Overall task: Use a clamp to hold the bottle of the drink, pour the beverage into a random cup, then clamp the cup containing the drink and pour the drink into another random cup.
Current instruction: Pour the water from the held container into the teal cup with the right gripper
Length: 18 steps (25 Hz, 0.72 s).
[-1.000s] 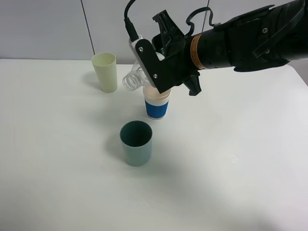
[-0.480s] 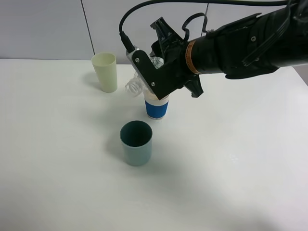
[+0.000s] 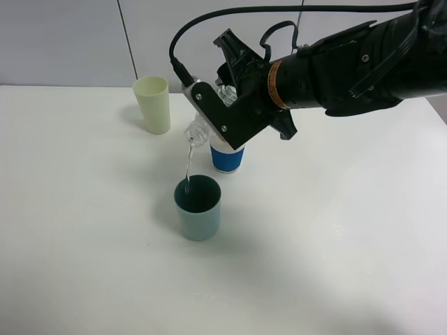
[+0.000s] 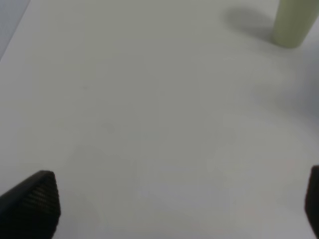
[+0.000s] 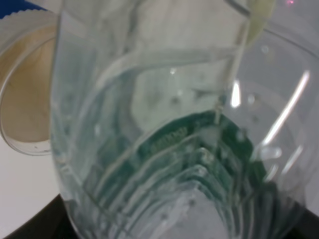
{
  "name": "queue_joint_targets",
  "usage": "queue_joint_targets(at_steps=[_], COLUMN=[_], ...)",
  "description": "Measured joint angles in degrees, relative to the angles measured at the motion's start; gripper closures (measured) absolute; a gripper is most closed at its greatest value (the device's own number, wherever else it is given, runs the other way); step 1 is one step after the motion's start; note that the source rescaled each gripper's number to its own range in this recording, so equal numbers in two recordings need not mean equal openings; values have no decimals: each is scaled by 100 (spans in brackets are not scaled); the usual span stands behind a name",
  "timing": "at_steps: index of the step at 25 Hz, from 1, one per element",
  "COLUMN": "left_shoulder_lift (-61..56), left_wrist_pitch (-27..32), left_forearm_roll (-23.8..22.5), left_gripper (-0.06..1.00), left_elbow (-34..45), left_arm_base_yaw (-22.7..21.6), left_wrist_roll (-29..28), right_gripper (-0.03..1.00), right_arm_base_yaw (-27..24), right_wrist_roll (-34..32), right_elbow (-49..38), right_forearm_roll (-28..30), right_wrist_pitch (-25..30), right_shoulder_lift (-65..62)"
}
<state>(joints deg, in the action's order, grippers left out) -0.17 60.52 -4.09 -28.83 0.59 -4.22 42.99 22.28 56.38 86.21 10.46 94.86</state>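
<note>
My right gripper (image 3: 222,110) is shut on a clear plastic bottle (image 3: 198,130), tipped mouth-down above the teal cup (image 3: 198,207). A thin stream of clear drink (image 3: 187,162) falls from the mouth into that cup. The bottle (image 5: 164,129) fills the right wrist view, with the teal cup seen through it. A blue cup with a tan inside (image 3: 228,157) stands just behind, under the gripper, and shows in the right wrist view (image 5: 25,89). A pale yellow cup (image 3: 153,105) stands at the back left, also in the left wrist view (image 4: 295,22). My left gripper (image 4: 169,199) is open, its fingertips (image 4: 35,199) over bare table.
The white table (image 3: 84,230) carries only the three cups. A grey wall (image 3: 63,42) runs along the table's far edge. The right arm (image 3: 349,63) reaches in from the upper right above the blue cup.
The right gripper has tipped the bottle further down and shifted slightly left. Drink now streams from its mouth into the teal cup; before, nothing was pouring.
</note>
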Motion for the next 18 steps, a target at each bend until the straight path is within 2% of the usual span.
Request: queue_joint_targets(at_steps=[5, 18], left_shoulder_lift=[0, 0], left_wrist_pitch=[0, 0], left_forearm_roll=[0, 0], left_gripper=[-6, -6], left_elbow=[0, 0], left_arm_base_yaw=[0, 0], left_wrist_roll=[0, 0], right_gripper=[95, 95], right_arm_base_yaw=[0, 0], right_wrist_roll=[241, 324], right_elbow=[0, 0], right_forearm_roll=[0, 0], right_wrist_pitch=[1, 1], right_shoulder_lift=[0, 0])
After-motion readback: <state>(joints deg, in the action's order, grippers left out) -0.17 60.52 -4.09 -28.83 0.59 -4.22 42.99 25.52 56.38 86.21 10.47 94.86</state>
